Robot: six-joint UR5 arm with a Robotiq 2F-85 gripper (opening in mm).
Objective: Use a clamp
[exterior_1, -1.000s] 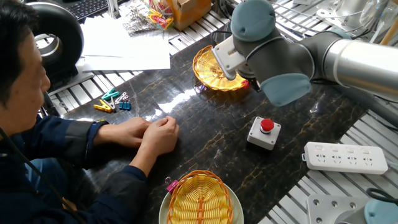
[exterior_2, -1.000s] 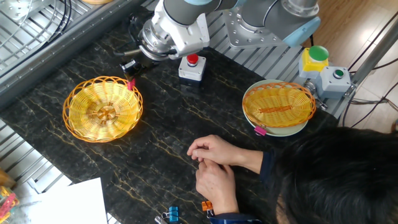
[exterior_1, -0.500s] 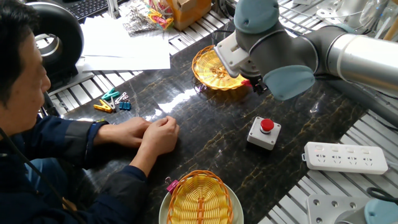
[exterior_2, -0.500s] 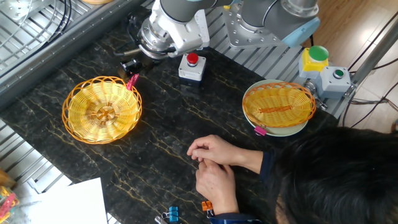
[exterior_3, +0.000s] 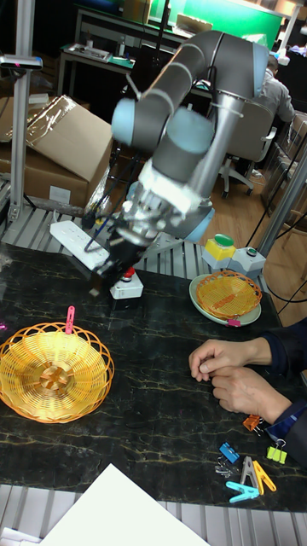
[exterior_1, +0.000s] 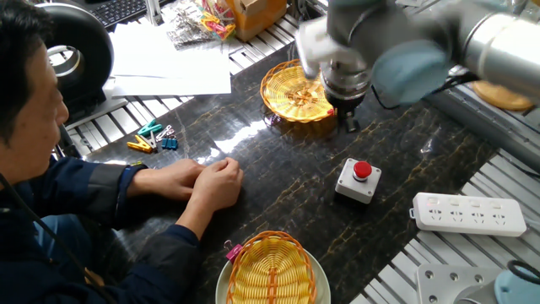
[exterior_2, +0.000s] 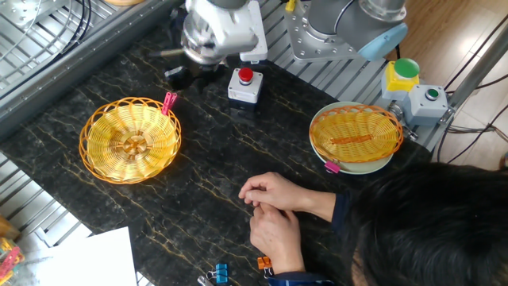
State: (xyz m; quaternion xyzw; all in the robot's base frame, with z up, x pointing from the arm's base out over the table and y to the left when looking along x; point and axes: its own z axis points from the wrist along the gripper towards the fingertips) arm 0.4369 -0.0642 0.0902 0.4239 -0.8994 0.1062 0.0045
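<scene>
The pink clamp [exterior_2: 170, 102] stands upright, clipped on the rim of the large wicker basket [exterior_2: 86, 147] nearest the arm. The tall fixed view shows the clamp [exterior_3: 70, 319] at the back rim of the basket [exterior_3: 8, 351]. My gripper [exterior_2: 176, 70] hovers just behind and above the clamp, apart from it and blurred by motion. Its fingers look spread with nothing between them. From the other side the gripper [exterior_1: 348, 121] hangs beside the basket [exterior_1: 270, 84] and hides part of the clamp. The gripper [exterior_3: 101, 275] is also clear of the clamp in the tall fixed view.
A red button box [exterior_2: 244, 86] sits right beside the gripper. A second wicker basket on a white plate [exterior_2: 355, 133] carries a pink clip [exterior_2: 331, 167]. A person's hands [exterior_2: 274, 202] rest mid-table, with loose coloured clips [exterior_1: 152, 139] nearby. A power strip [exterior_1: 468, 214] lies at the edge.
The gripper has let go of the pink clamp and pulled up and away. The clamp stays clipped on the basket rim. The person's hands have not moved.
</scene>
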